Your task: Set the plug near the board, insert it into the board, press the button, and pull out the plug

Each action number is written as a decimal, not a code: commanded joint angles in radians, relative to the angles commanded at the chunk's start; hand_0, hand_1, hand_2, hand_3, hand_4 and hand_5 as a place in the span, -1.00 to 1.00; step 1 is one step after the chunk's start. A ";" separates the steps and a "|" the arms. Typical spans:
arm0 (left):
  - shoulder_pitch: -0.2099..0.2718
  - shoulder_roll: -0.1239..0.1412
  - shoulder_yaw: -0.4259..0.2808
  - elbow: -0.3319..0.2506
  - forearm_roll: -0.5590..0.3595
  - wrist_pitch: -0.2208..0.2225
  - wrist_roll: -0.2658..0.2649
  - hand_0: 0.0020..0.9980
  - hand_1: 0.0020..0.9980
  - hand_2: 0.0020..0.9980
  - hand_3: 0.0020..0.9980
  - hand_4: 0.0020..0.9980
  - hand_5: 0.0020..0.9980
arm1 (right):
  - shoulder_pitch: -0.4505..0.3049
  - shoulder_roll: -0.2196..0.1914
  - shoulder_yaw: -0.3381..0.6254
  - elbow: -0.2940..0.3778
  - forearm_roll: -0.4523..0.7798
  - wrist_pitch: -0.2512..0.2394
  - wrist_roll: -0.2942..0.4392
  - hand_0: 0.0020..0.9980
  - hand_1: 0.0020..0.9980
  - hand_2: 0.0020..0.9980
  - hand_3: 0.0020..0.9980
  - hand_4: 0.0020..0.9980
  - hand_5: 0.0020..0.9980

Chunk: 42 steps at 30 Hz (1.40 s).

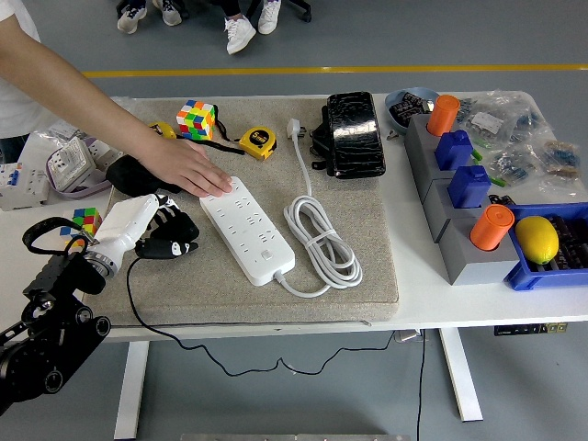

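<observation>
On the grey mat a person's hand steadies the board, so I must carry the black plug, held in my curled left hand, gently toward its near sockets.

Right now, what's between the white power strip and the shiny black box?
In the head view, the power strip's own white cord lies coiled there on the grey mat, its plug ending up beside the black box.

Single high head view looks forward, down over the table
</observation>
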 joint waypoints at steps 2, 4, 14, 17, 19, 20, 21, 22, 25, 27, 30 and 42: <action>0.003 0.001 -0.007 -0.007 0.004 -0.007 0.005 0.02 0.35 0.37 0.53 1.00 -0.37 | 0.000 0.000 0.001 0.001 -0.002 0.000 0.000 0.09 0.23 0.11 0.02 0.71 -0.23; 0.008 0.002 -0.017 -0.015 -0.001 -0.010 0.005 0.02 0.35 0.37 0.53 1.00 -0.37 | 0.000 0.000 0.003 0.002 -0.003 -0.001 0.000 0.09 0.23 0.11 0.02 0.71 -0.23; 0.079 0.023 -0.153 -0.162 -0.170 -0.008 -0.115 -0.13 0.20 0.21 0.37 1.00 -0.17 | 0.008 0.003 -0.001 -0.007 0.001 0.000 0.000 0.10 0.23 0.11 0.02 0.72 -0.23; 0.095 0.029 -0.192 -0.167 -0.293 0.011 -0.219 -0.13 0.20 0.21 0.37 1.00 -0.17 | 0.012 0.006 -0.010 -0.014 0.011 0.002 0.000 0.10 0.23 0.11 0.02 0.72 -0.23; 0.098 0.034 -0.208 -0.158 -0.378 0.014 -0.268 -0.13 0.20 0.21 0.37 1.00 -0.17 | 0.014 0.007 -0.011 -0.014 0.012 0.002 0.001 0.10 0.23 0.11 0.02 0.72 -0.23; 0.097 0.040 -0.217 -0.147 -0.423 0.019 -0.291 -0.27 0.02 0.05 0.12 0.74 -0.30 | 0.017 0.008 -0.011 -0.015 0.012 0.002 0.001 0.10 0.23 0.11 0.03 0.72 -0.24; 0.096 0.043 -0.221 -0.139 -0.459 0.022 -0.304 -0.27 0.02 0.05 0.12 0.74 -0.30 | 0.018 0.008 -0.011 -0.015 0.011 0.002 0.001 0.10 0.23 0.11 0.03 0.72 -0.24; 0.096 0.045 -0.225 -0.130 -0.505 0.023 -0.315 -0.27 0.02 0.05 0.12 0.74 -0.30 | 0.020 0.008 -0.011 -0.016 0.009 0.002 0.001 0.10 0.23 0.11 0.03 0.72 -0.24; 0.092 0.046 -0.235 -0.092 -0.628 0.008 -0.333 -0.27 0.02 0.05 0.12 0.74 -0.30 | 0.026 0.008 -0.015 -0.019 0.011 0.002 0.000 0.10 0.23 0.11 0.03 0.72 -0.24; 0.091 0.042 -0.241 -0.067 -0.719 -0.003 -0.331 -0.29 -0.02 0.04 0.12 0.66 -0.38 | 0.029 0.007 -0.015 -0.019 0.011 0.002 0.000 0.10 0.23 0.11 0.02 0.72 -0.23; 0.094 0.032 -0.252 -0.047 -0.843 -0.012 -0.319 -0.29 -0.02 0.04 0.12 0.66 -0.38 | 0.035 0.006 -0.013 -0.018 0.010 0.002 0.001 0.10 0.23 0.11 0.02 0.72 -0.23; 0.096 0.024 -0.253 -0.045 -1.008 -0.027 -0.269 -0.28 -0.04 0.05 0.12 0.61 -0.41 | 0.037 0.015 -0.028 -0.024 0.016 0.005 -0.002 0.10 0.23 0.11 0.02 0.71 -0.23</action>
